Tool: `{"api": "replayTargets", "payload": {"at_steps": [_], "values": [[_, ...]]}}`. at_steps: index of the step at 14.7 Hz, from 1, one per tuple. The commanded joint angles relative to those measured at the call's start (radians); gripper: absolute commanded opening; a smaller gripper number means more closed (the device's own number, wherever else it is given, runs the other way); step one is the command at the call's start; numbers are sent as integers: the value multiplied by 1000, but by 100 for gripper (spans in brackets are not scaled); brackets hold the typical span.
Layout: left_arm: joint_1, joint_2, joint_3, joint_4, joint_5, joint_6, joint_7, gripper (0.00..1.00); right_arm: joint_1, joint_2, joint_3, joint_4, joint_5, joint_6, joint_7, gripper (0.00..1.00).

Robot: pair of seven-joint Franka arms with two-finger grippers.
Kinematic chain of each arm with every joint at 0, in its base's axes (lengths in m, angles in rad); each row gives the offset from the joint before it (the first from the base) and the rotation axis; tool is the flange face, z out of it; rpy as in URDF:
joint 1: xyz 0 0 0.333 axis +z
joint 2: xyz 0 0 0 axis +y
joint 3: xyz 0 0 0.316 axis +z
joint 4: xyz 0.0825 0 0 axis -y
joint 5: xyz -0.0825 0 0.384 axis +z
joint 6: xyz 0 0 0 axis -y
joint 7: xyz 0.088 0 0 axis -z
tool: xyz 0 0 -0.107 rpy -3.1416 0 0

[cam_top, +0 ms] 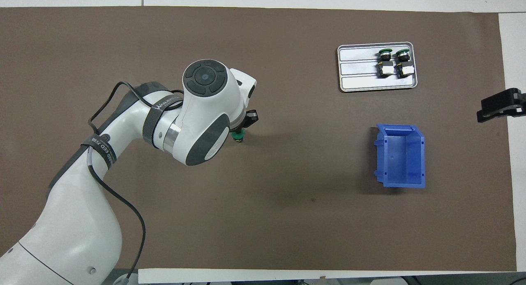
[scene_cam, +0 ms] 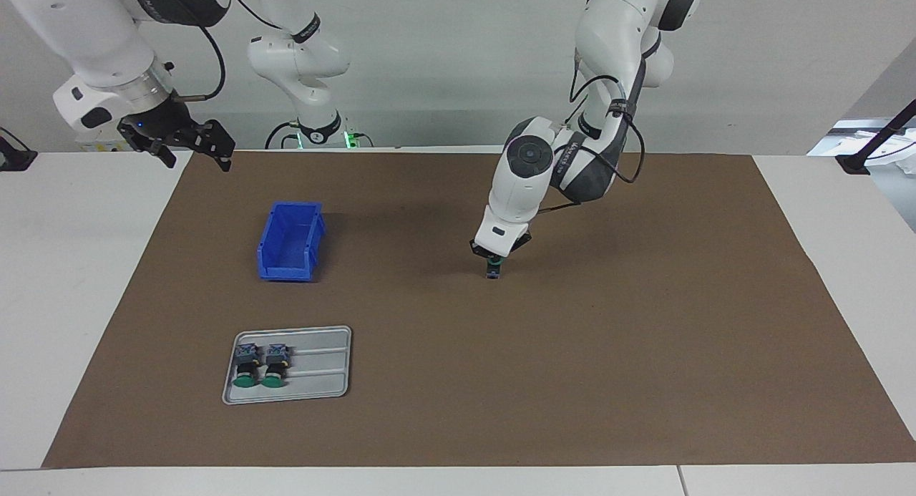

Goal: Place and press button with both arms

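The left gripper [scene_cam: 493, 261] hides most of the button [scene_cam: 493, 270]; its grip is unreadable.

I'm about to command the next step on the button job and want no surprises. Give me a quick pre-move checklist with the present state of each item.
1. Button stands upright on the brown mat, base down: ok.
2. Left gripper is right at the button's cap: ok. Whether its fingers grip it: cannot tell.
3. Right gripper waits raised at the right arm's end of the table, out of the way: ok.
4. Blue bin sits apart from the button: ok.
5. Two spare buttons lie in the tray, untouched: ok.
6. Button pressed: cannot tell.
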Motion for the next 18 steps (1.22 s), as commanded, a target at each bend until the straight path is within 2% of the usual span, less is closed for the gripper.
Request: {"api": "replayTargets", "payload": {"at_steps": [1,3,5,8,11,12,14,16,17,18], "values": [[-21,-8,6,-85,20,45,-11,0,-6,-24,3,-28,5,8,-17,99],[-10,-11,6,-60,18,31,-9,1,-6,-24,3,-29,5,8,-17,99],[-1,-54,11,-51,18,15,-5,3,-6,-24,3,-28,5,8,-17,99],[47,-94,12,-17,17,-50,15,10,-6,-24,3,-29,5,8,-17,99],[120,-136,11,7,15,-105,73,27,-6,-24,3,-28,5,8,-17,99],[137,-148,15,32,15,-148,101,30,-6,-24,3,-28,5,8,-17,99],[205,-153,12,78,18,-235,182,43,-6,-24,3,-28,5,8,-17,99],[258,-177,15,85,18,-260,260,51,-6,-24,3,-28,5,8,-17,99],[294,-191,15,79,18,-263,302,58,-6,-24,3,-29,5,8,-17,99],[327,-209,15,73,18,-263,349,69,-6,-24,3,-28,5,8,-17,99]]}}
